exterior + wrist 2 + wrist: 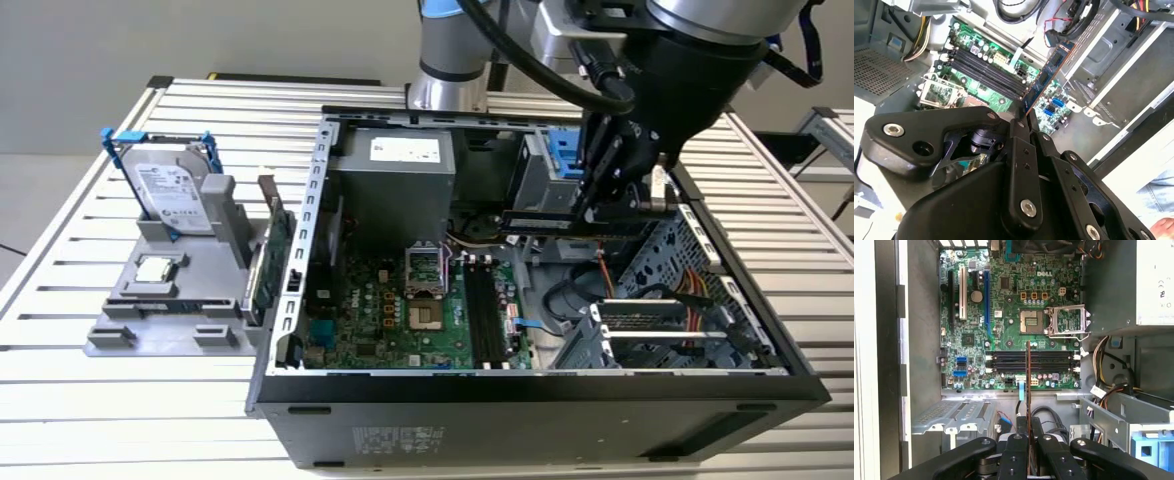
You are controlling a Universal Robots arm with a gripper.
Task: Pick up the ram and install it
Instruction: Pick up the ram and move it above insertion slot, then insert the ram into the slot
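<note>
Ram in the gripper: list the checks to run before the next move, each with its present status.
1. Grip: the gripper is shut on the ram: ok.
2. The memory slots are empty: ok.
3. Ram length in line with the slots: not ok. It lies across them in both wrist views.
4. Ram clear of the motherboard: ok. It hangs above it in the exterior view.
5. The end latches of the slots are open: cannot tell.
</note>
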